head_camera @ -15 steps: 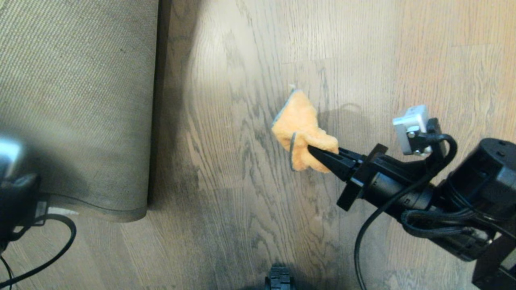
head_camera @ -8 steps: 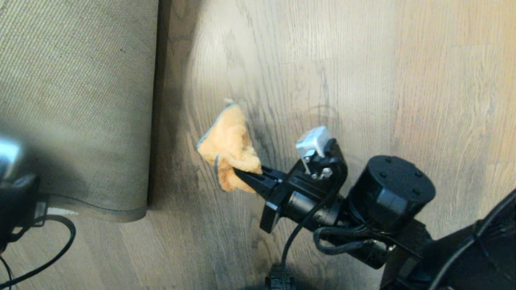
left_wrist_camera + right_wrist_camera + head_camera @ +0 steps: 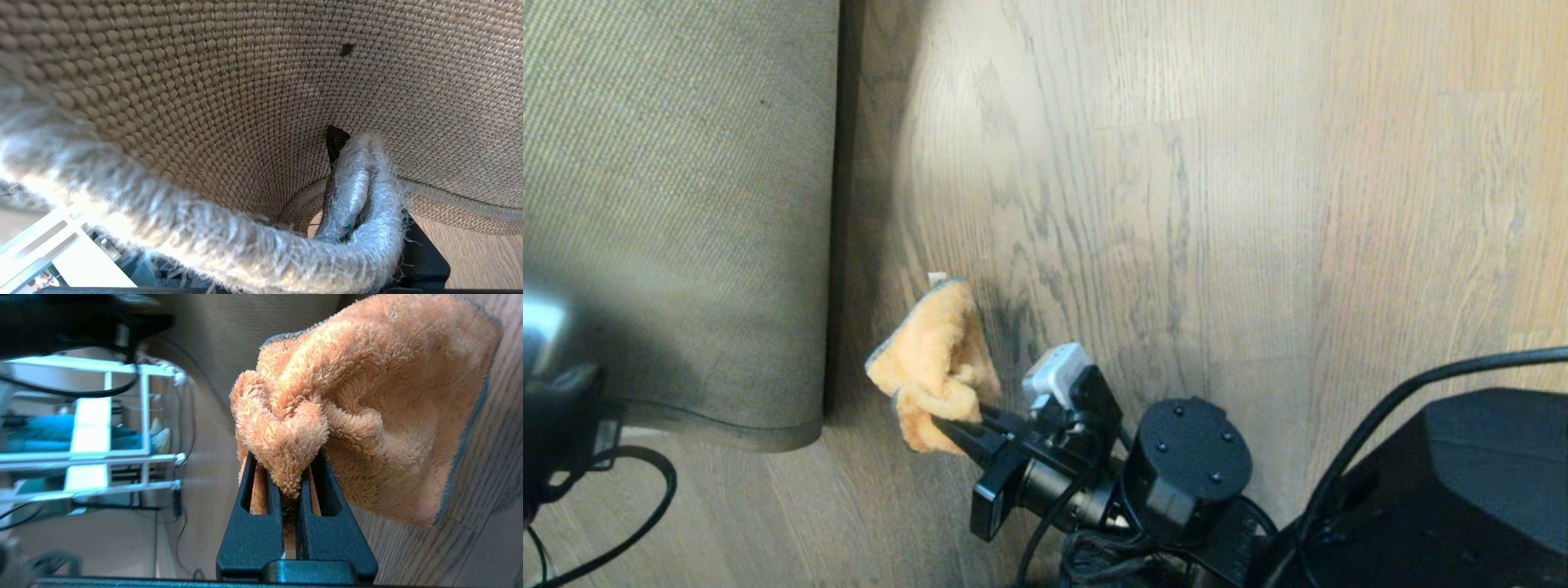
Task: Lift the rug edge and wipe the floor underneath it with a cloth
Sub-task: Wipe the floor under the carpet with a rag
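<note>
The cloth (image 3: 367,416) is fuzzy orange microfibre. The rug edge (image 3: 229,245) has hairy pale pile over a rough woven backing. The floor (image 3: 1217,204) is wood-grain with a slight sheen.

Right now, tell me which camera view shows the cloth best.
The right wrist view: the cloth fills it, pinched in the right gripper, its fuzzy pile and grey trim plain. The head view shows it small, above the floor beside the rug edge. The left wrist view shows none of it.
</note>
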Robot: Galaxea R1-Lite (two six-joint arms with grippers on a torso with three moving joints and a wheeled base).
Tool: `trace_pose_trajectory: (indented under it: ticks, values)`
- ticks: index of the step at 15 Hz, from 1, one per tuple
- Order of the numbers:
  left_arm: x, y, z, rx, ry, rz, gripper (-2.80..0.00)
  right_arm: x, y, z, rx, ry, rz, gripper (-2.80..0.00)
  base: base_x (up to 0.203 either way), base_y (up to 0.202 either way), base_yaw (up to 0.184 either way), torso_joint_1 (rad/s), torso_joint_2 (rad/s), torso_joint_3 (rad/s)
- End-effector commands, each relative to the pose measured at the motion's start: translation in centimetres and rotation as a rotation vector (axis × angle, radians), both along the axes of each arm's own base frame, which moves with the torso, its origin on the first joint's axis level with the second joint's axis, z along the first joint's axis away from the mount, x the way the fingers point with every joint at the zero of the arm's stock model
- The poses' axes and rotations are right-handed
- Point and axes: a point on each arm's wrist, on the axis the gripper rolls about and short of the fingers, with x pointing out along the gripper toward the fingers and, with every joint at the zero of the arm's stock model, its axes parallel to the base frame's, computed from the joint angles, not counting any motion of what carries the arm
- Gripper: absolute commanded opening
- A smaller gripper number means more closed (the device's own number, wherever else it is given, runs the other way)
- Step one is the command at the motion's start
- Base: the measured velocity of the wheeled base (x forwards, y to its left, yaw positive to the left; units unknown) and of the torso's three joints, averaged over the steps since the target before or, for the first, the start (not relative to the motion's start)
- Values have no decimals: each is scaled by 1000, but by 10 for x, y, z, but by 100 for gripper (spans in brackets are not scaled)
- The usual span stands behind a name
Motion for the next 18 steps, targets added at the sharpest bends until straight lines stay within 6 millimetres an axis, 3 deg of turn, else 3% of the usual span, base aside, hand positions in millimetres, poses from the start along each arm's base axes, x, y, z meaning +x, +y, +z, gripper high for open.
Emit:
trace_pose_trajectory:
  ticks: [1,6,11,18]
  values:
    - [0,0,0,3,0,3,-280,9,17,-21,-8,13,-27,-280,0,0,0,0,0,0]
    - [-3,0,-1,5,1,16,-280,21,31,-36,8,40,-115,-280,0,0,0,0,0,0]
    - [-9,0,-5,5,6,29,-280,43,18,-41,21,76,-221,-280,0,0,0,0,0,0]
    - [-9,0,-4,7,5,29,-280,97,-6,-30,81,41,-349,-280,0,0,0,0,0,0]
